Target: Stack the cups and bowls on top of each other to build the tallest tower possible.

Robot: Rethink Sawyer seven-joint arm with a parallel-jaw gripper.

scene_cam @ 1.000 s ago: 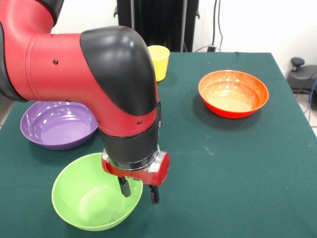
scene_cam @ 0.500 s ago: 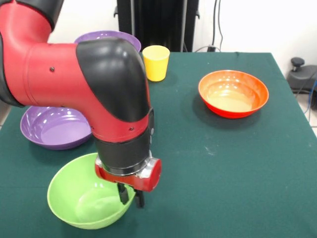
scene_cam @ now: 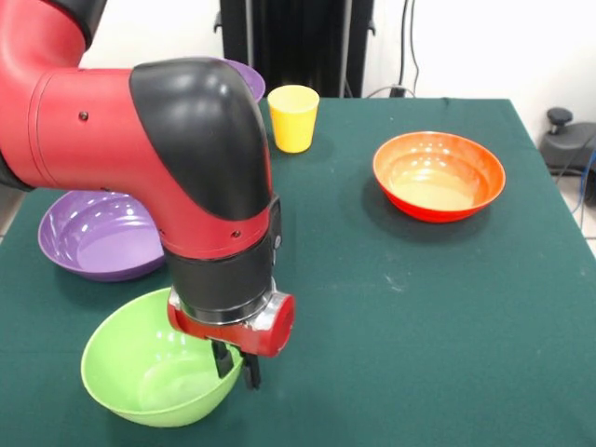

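My gripper (scene_cam: 236, 366) hangs at the near left of the table, shut on the right-hand rim of the lime green bowl (scene_cam: 140, 372). One finger is inside the bowl and the other outside it. A wide purple bowl (scene_cam: 98, 237) lies just behind the green one, partly hidden by my arm. A second purple bowl (scene_cam: 247, 78) shows only a sliver of rim behind the arm at the back. The yellow cup (scene_cam: 293, 118) stands upright at the back centre. The orange bowl (scene_cam: 438, 177) sits alone at the back right. No tower shows.
A dark green cloth (scene_cam: 400, 317) covers the table, whose right edge runs close to the orange bowl. My bulky red and black arm (scene_cam: 186, 158) hides much of the left side. A black stand (scene_cam: 298, 42) rises behind the table.
The fingers straddled the green bowl's rim open a second ago, then shut on it. Gripper and bowl have since shifted left together.
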